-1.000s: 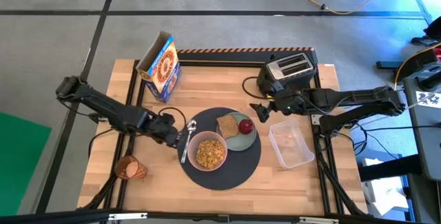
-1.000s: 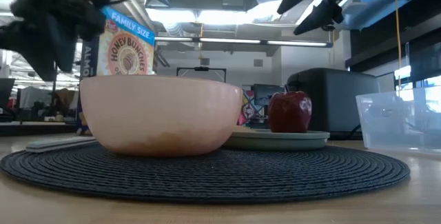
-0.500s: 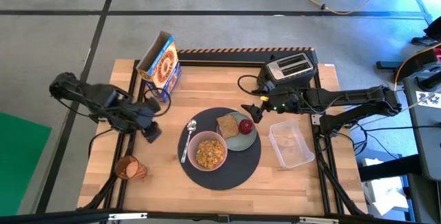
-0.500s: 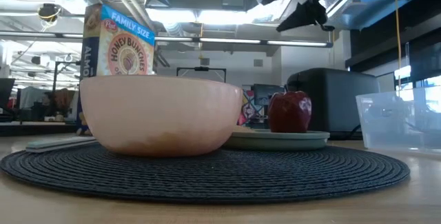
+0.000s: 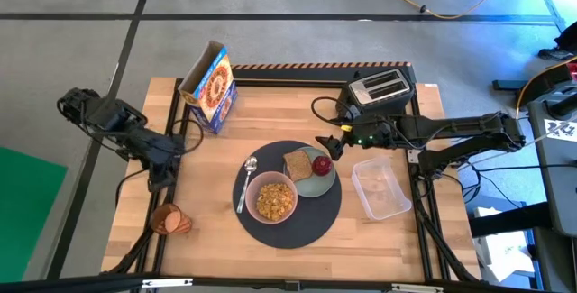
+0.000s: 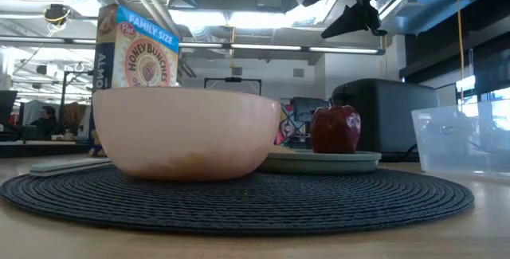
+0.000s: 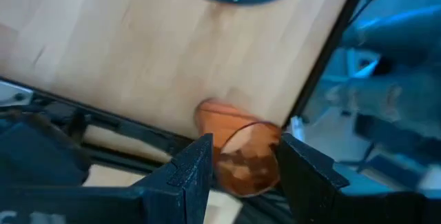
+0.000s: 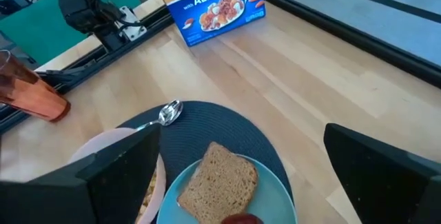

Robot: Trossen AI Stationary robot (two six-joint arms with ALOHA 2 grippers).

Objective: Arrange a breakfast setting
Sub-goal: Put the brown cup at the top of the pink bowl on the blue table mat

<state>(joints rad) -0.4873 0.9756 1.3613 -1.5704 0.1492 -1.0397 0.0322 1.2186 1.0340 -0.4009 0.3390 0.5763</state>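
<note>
**High view: one of each piece, cup off the mat**

One mat (image 5: 293,216) at centre carries one bowl (image 5: 271,198), one plate (image 5: 315,176) with one toast (image 5: 297,164) and one fruit (image 5: 322,164), one spoon (image 5: 244,182) at nine. One cup (image 5: 169,220) lies at eight. Left gripper (image 5: 160,183) hangs above it, fingers apart, empty; right gripper (image 5: 334,145), fingers spread wide
</note>
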